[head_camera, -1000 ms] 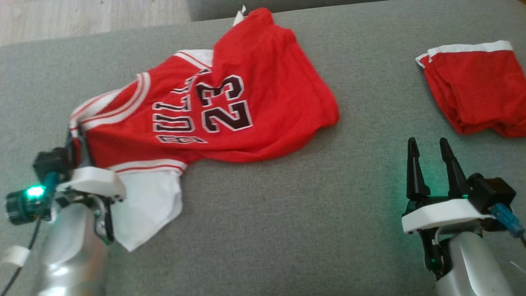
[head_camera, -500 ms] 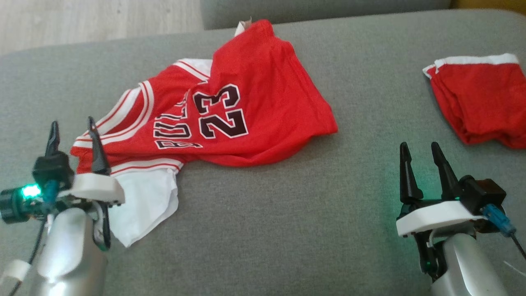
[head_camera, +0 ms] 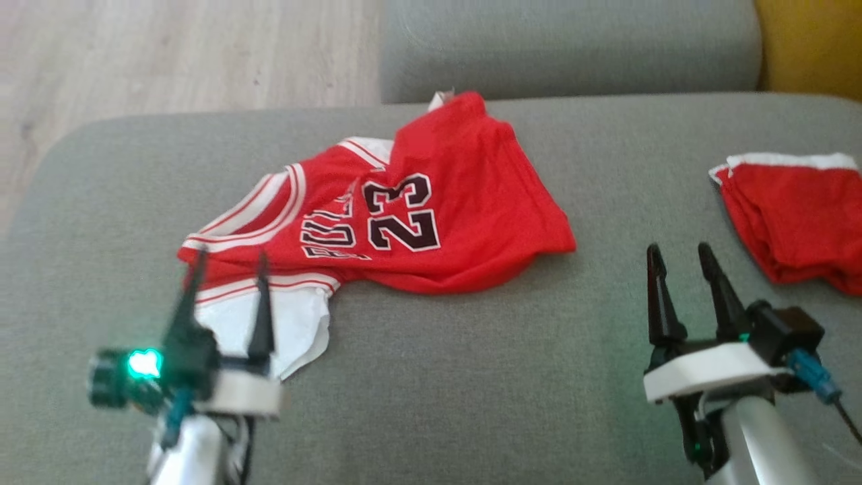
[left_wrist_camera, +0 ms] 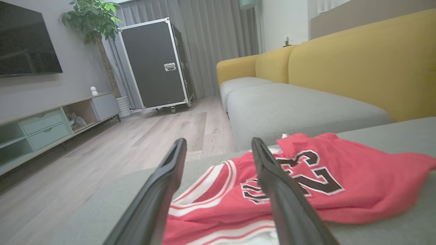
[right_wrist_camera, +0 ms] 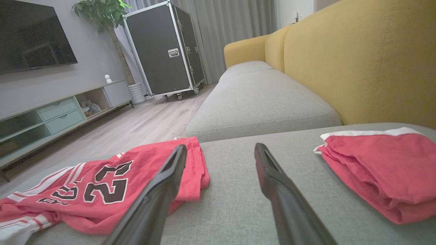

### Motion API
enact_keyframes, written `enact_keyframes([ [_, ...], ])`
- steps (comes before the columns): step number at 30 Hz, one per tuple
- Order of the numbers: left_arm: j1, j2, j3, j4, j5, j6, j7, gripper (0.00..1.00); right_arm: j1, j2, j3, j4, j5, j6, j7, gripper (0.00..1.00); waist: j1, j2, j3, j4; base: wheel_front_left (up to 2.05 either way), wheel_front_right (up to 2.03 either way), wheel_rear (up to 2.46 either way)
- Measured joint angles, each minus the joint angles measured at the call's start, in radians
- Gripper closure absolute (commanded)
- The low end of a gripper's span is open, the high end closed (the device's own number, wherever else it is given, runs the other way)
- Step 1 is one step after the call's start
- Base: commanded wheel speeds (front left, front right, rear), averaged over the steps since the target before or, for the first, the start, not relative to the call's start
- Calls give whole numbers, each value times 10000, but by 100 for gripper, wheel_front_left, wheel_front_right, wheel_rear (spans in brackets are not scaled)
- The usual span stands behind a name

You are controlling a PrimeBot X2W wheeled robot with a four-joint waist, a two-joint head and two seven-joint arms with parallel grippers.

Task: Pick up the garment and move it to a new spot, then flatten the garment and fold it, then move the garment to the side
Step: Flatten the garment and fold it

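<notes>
Head view: my left gripper (head_camera: 230,261) stood wide and empty, tips over the near white edge of the garment (head_camera: 458,202), which lay crumpled on the sofa cushion (head_camera: 471,377). My right gripper (head_camera: 679,250), equally wide, held nothing, with the garment well to its left. Flattening, I judged, wanted one pinch per corner, then a pull apart. Left wrist view: the hem beneath my left gripper was cut off. Right wrist view: a folded-over flap hid the far layers.

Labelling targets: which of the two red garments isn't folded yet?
The jersey printed 23, spread crumpled near the left gripper. The other red garment, at the right edge, is a compact folded stack with white trim.
</notes>
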Motion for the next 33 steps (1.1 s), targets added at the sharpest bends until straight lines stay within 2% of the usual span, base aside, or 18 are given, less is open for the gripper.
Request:
enact_keyframes([
  [3, 764, -203, -278, -397, 92, 19, 0, 0, 308, -2, 61, -10, 79, 0, 0, 0, -1, 0, -237, 158, 0, 0, 0],
  [8, 1822, -382, -512, -779, 159, 341, 2, 0, 492, 0, 67, -8, 161, 0, 0, 0, -1, 0, -351, 283, 0, 0, 0],
  [15, 1833, -522, -742, -926, 54, 290, 2, 0, 389, 0, 94, 328, -84, 0, 8, 0, 1, 0, -168, 558, 0, 0, 0],
  [20, 1354, -560, -832, -830, 54, 159, 0, 0, -856, 0, -209, 1452, -554, 0, 882, 0, 1, 0, 144, 886, 0, 0, 0],
  [27, 805, -696, -1104, -811, 54, 86, 0, 0, -3579, -38, -1313, 4038, -1179, 0, 2888, 0, 4, 0, 814, 1607, 0, 0, 0],
  [33, 625, -763, -1317, -736, -52, 77, 0, 0, -4654, -539, -1906, 5731, -1927, 0, 3684, 0, 3, 0, 1219, 2233, 0, 0, 0],
])
